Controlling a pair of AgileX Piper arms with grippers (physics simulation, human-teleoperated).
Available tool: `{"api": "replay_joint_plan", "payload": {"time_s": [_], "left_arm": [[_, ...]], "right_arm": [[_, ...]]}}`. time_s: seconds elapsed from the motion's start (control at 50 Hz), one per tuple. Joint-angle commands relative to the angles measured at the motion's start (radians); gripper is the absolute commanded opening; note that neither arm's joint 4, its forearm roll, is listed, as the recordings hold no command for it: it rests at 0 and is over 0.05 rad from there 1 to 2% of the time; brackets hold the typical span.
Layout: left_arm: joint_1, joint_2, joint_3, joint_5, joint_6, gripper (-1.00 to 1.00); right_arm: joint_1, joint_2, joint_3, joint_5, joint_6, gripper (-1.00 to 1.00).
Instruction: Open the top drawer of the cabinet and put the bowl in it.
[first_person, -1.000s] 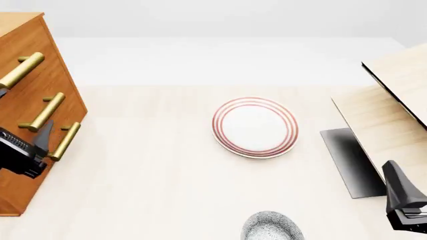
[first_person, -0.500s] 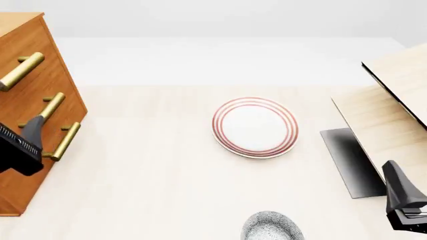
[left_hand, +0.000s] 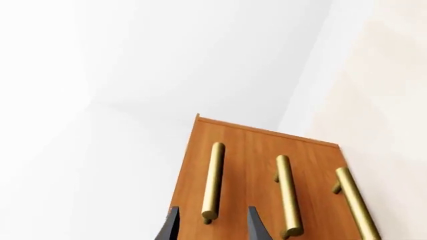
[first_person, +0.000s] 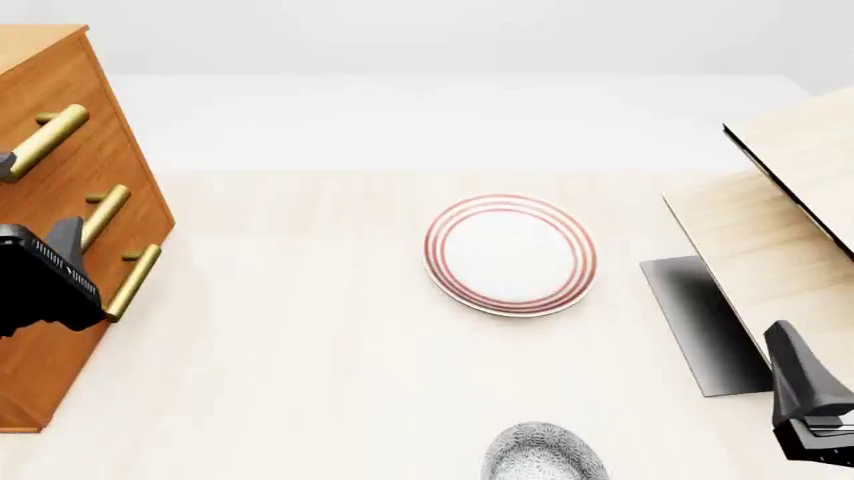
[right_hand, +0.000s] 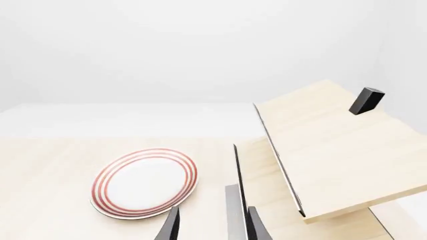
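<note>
The orange-brown cabinet (first_person: 54, 200) stands at the table's left edge, all three drawers closed. In the left wrist view the top drawer's brass handle (left_hand: 213, 180) is the one farthest from the table, and its near end shows between my open left gripper's (left_hand: 213, 227) fingertips. Seen from the front, the left gripper (first_person: 40, 205) hangs in front of the cabinet face, over the middle handle (first_person: 104, 215). The speckled bowl (first_person: 543, 452) sits at the table's near edge, partly cut off. My right gripper (first_person: 801, 400) is open and empty, to the right of the bowl.
A white plate with red rings (first_person: 510, 254) lies mid-table, also in the right wrist view as the plate (right_hand: 145, 182). A pale wood structure with black edge (first_person: 787, 200) stands at the right, with a small black block (right_hand: 366, 100) on it.
My left gripper has risen along the cabinet front, from the lowest handle up toward the top one. The right arm, bowl and plate have not moved.
</note>
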Motion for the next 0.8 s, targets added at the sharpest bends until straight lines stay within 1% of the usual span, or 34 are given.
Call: {"api": "replay_joint_plan", "payload": {"time_s": [0.02, 0.14, 0.3, 0.4, 0.8], "left_arm": [[0.030, 0.111, -0.008, -0.093, 0.020, 1.00], [0.035, 0.142, -0.033, -0.095, 0.016, 1.00], [0.068, 0.153, -0.047, -0.103, 0.029, 1.00], [0.083, 0.131, -0.070, -0.062, 0.019, 1.00], [0.103, 0.151, -0.146, 0.005, 0.024, 1.00]], "right_arm": [[0.000, -0.002, 0.001, 0.001, 0.000, 1.00], [0.000, -0.002, 0.001, 0.001, 0.000, 1.00], [0.000, -0.002, 0.001, 0.001, -0.001, 1.00], [0.000, -0.002, 0.001, 0.001, 0.000, 1.00], [0.000, -0.002, 0.001, 0.001, 0.000, 1.00]]}}
